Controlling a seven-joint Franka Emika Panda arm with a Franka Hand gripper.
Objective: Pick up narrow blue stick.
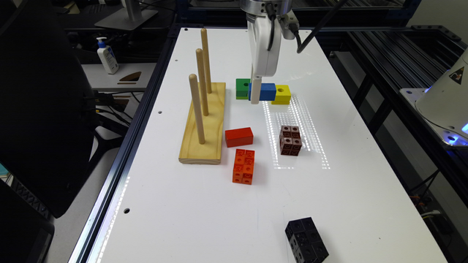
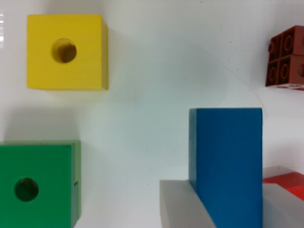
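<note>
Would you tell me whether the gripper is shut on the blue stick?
Shut: in the wrist view, fingers press both sides of the blue stick.

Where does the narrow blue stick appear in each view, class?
Exterior view: narrow blue stick between the gripper fingers, in front of the green block and yellow block.
Wrist view: narrow blue stick between grey fingers.
Shared landmark: yellow block.

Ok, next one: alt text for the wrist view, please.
The gripper has the narrow blue stick between its two grey fingers. A yellow cube and a green cube, each with a round hole, sit on the white table; a brown block and a red block show at the edge.
</note>
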